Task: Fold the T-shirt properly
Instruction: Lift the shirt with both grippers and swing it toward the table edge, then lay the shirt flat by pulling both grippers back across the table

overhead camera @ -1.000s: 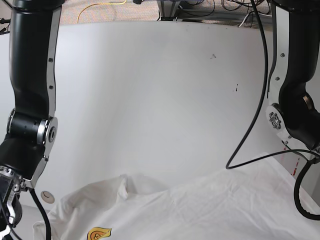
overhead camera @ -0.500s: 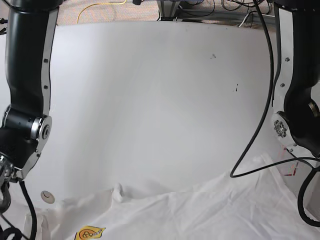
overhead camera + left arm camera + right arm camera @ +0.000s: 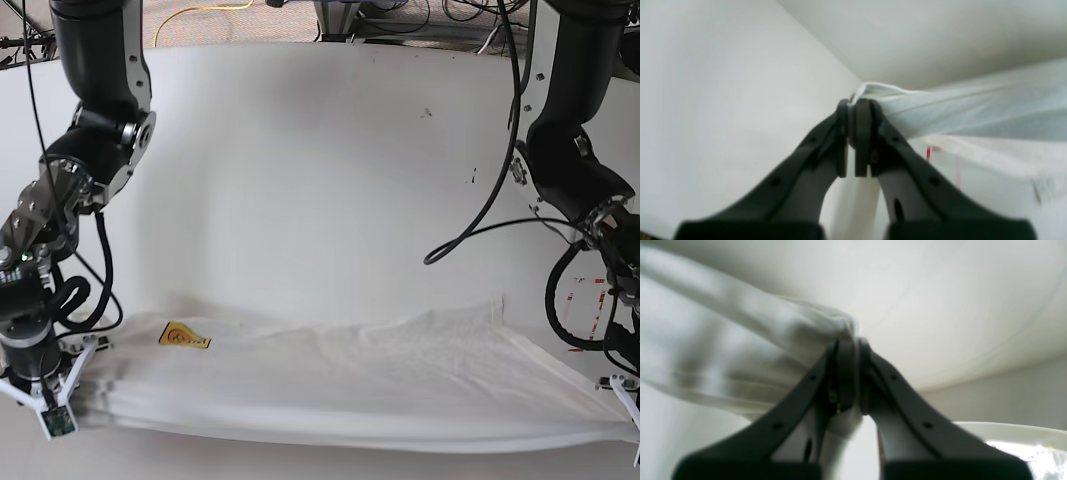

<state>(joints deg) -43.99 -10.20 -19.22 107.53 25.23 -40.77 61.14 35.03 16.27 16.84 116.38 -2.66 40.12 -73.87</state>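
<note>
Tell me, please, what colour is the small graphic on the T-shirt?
Yellow-orange graphic on the white T-shirt; the base view shows it best.

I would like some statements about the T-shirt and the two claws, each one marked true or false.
1. The left claw is shut on the T-shirt. True.
2. The right claw is open and holds nothing. False: it is shut on white cloth of the shirt.
3. The shirt is stretched out between the two arms. True.
4. A blue graphic shows on the shirt. False: the visible graphic is yellow-orange.
5. The shirt is already folded into a small square. False: it lies wide across the table.
</note>
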